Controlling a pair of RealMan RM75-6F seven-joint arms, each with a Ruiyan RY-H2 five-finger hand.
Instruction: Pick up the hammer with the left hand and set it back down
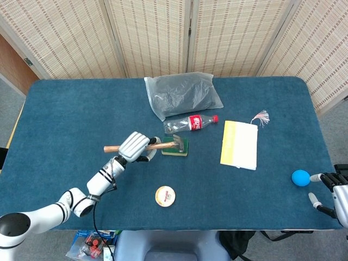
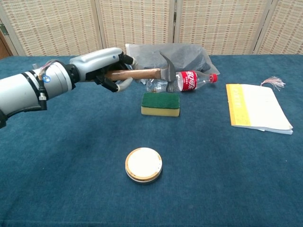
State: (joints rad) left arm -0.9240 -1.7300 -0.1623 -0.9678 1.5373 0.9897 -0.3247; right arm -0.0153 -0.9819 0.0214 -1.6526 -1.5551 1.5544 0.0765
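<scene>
My left hand (image 1: pixel 134 146) (image 2: pixel 103 67) grips the wooden handle of the hammer (image 1: pixel 163 145) (image 2: pixel 144 73) and holds it in the air, roughly level. The metal head hangs over the green sponge (image 1: pixel 182 150) (image 2: pixel 161 103), in front of the plastic bottle (image 1: pixel 193 123) (image 2: pixel 187 79). The handle's butt sticks out to the left of the hand in the head view. My right hand (image 1: pixel 335 194) shows only at the lower right edge of the head view, its fingers apart, holding nothing, beside a blue ball (image 1: pixel 300 177).
A grey plastic bag (image 1: pixel 182 93) (image 2: pixel 168 56) lies behind the bottle. A yellow-edged notebook (image 1: pixel 240 144) (image 2: pixel 255 113) with a tassel lies to the right. A round wooden lid (image 1: pixel 165 196) (image 2: pixel 143 164) sits near the front on the blue tablecloth (image 2: pixel 227 170).
</scene>
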